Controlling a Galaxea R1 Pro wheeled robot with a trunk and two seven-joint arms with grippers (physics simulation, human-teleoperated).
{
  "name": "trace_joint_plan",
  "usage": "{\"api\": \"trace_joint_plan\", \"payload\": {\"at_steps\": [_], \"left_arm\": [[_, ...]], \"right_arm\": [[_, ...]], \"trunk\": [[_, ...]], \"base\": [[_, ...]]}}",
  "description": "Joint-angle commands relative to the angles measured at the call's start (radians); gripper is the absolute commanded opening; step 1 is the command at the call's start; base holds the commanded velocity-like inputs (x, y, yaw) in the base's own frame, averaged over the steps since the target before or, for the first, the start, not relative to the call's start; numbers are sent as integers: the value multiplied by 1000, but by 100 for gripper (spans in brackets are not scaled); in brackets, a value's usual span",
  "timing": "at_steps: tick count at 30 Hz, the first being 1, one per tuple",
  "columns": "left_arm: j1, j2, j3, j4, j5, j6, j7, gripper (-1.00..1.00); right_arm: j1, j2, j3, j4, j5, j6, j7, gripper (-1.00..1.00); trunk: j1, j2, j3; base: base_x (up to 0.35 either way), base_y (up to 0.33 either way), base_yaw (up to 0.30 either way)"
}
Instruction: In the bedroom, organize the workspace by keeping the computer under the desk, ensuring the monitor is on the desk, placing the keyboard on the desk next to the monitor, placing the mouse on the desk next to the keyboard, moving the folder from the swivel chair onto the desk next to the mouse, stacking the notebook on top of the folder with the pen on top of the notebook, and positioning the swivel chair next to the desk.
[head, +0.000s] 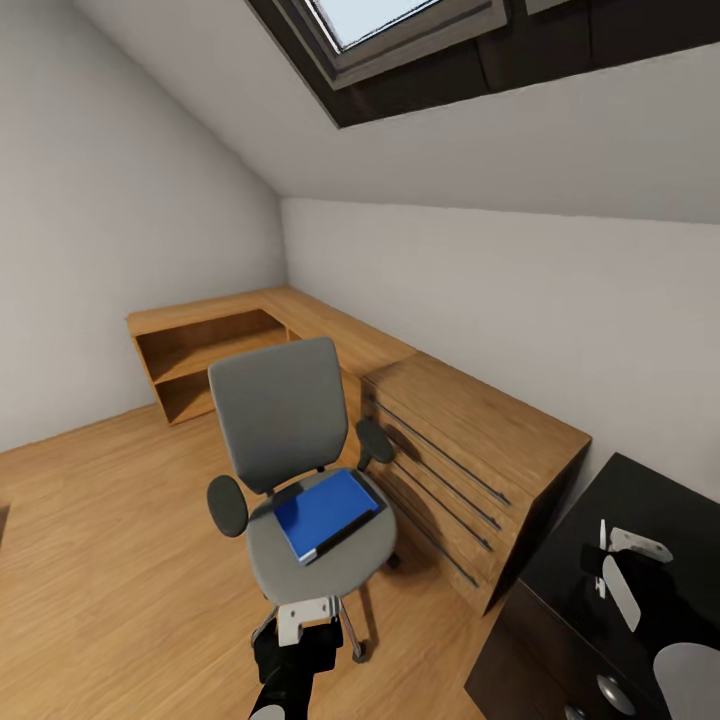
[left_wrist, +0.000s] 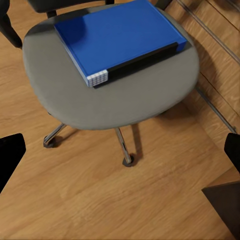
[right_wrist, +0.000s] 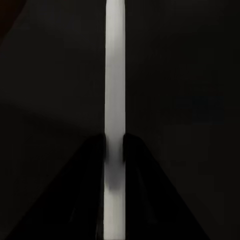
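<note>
The swivel chair (head: 283, 410) stands on the wooden floor with the blue folder (head: 325, 512) lying flat on its grey seat (left_wrist: 125, 102). My left gripper (head: 303, 618) hovers low in front of the seat, open and holding nothing. In the left wrist view the folder (left_wrist: 120, 35) lies ahead of its spread fingertips (left_wrist: 10, 155). My right gripper (head: 620, 562) is over the black desk (head: 655, 490) at the right. In the right wrist view its dark fingers (right_wrist: 92, 170) are shut on a thin white pen (right_wrist: 115, 75) against the dark desktop.
A light wooden drawer chest (head: 470, 450) stands between the chair and the desk, close to the chair's right armrest. A low wooden shelf unit (head: 205, 350) fills the far corner. The desk's dark drawer front has round silver knobs (head: 610, 690). Open floor lies left of the chair.
</note>
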Motion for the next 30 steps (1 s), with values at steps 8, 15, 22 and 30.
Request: {"api": "trace_joint_plan", "payload": {"at_steps": [8, 15, 22, 30], "left_arm": [[-1, 0, -1, -2, 4, 5, 7, 100], [-1, 0, -1, -2, 3, 5, 7, 100], [-1, 0, 0, -2, 3, 5, 7, 100], [-1, 3, 5, -2, 3, 5, 7, 100]], "right_arm": [[-5, 1, 1, 8, 0, -4, -7, -100], [-5, 0, 0, 7, 0, -2, -8, 100], [-5, 0, 1, 3, -1, -1, -7, 100], [-5, 0, 1, 1, -1, -1, -5, 100]], "trunk": [[16, -29, -14], [16, -29, -14], [16, -29, -14], [16, -29, -14]], "base": [[0, 0, 0], [0, 0, 0], [0, 0, 0], [0, 0, 0]]}}
